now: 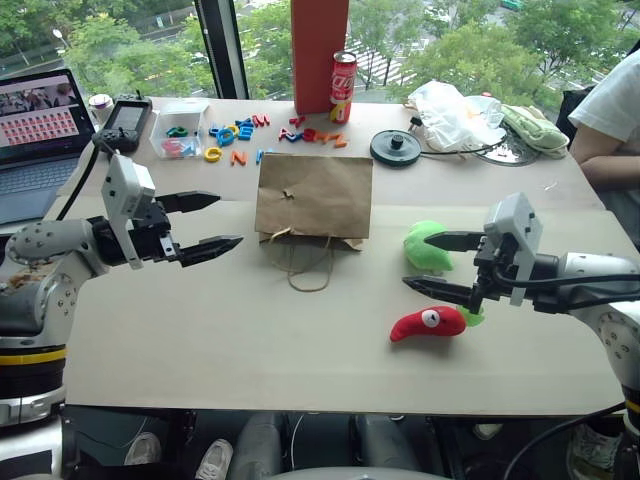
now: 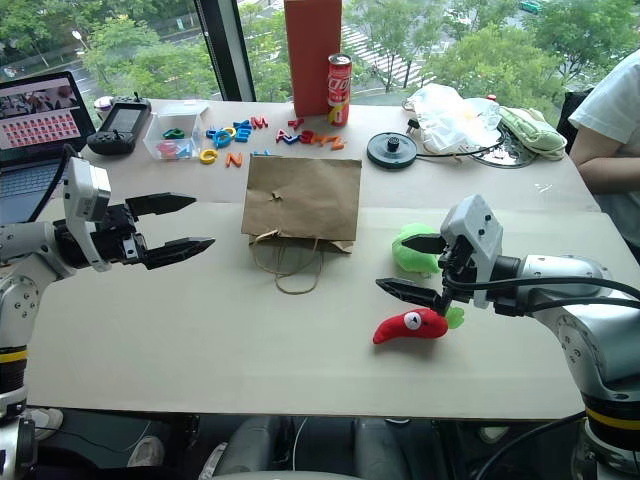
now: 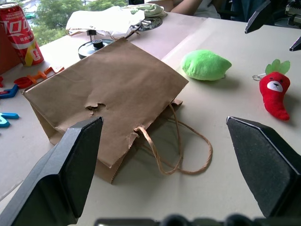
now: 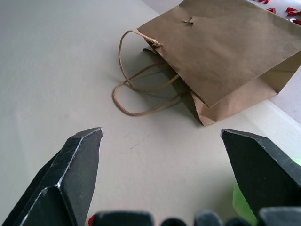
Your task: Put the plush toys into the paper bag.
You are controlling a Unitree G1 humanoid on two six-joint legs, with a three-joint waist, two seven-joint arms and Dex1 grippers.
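A brown paper bag [image 1: 314, 196] is lying flat near the middle of the desk [image 1: 250, 340], its mouth and loop handles facing the near edge. Both plush toys are still sitting outside it toward the right edge: the green toy [image 1: 427, 246] just right of the bag, the red pepper toy [image 1: 428, 324] nearer the front edge. The left gripper [image 1: 203, 222] and the right gripper [image 1: 432, 262] are hovering with jaws spread wide, holding nothing. Nothing is packed yet; both toys are waiting to go in.
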